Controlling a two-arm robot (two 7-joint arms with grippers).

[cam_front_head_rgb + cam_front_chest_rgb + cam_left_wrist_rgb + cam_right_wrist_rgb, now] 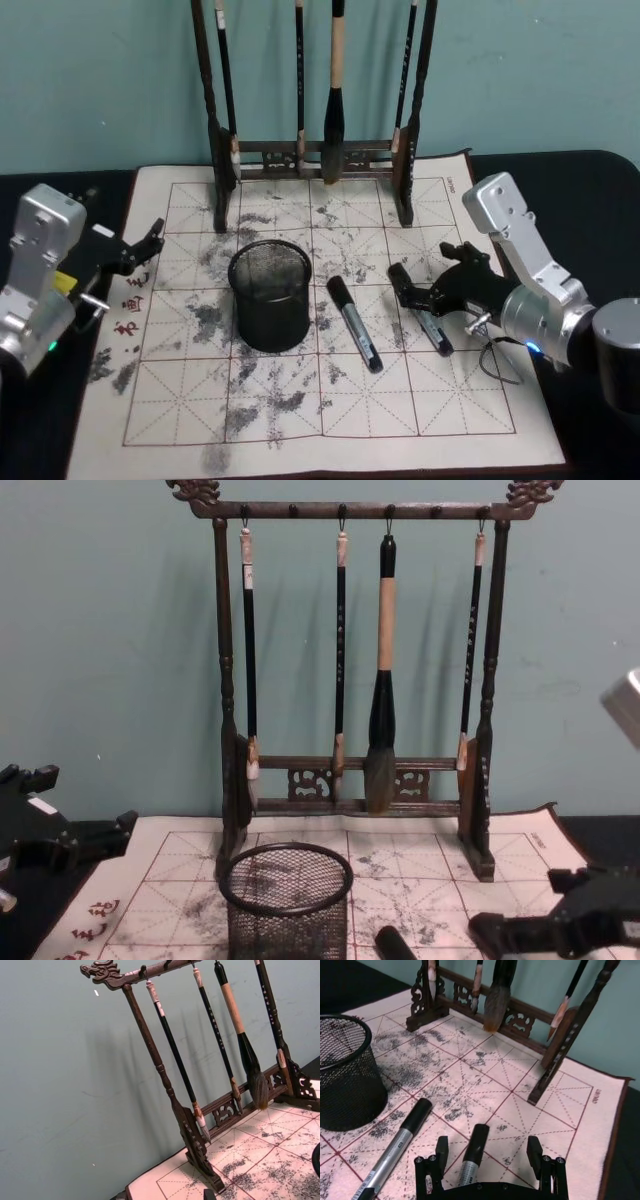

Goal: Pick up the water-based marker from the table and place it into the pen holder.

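Observation:
Two black-capped, silver-barrelled water-based markers lie on the calligraphy mat. One marker [354, 323] [395, 1147] rests just right of the pen holder [268, 295] [345, 1080] [287, 900], a black wire-mesh cup. The other marker [435, 333] [472, 1152] lies farther right, between the spread fingers of my right gripper [432, 275] [487, 1152], which is open and low over it, not gripping. My left gripper [140, 250] [60, 840] hovers open at the mat's left edge, holding nothing.
A tall dark wooden brush rack [315, 155] [195, 1140] [350, 780] with hanging brushes stands at the back of the ink-stained mat [300, 420]. The mat lies on a black table [590, 190], and a teal wall rises behind.

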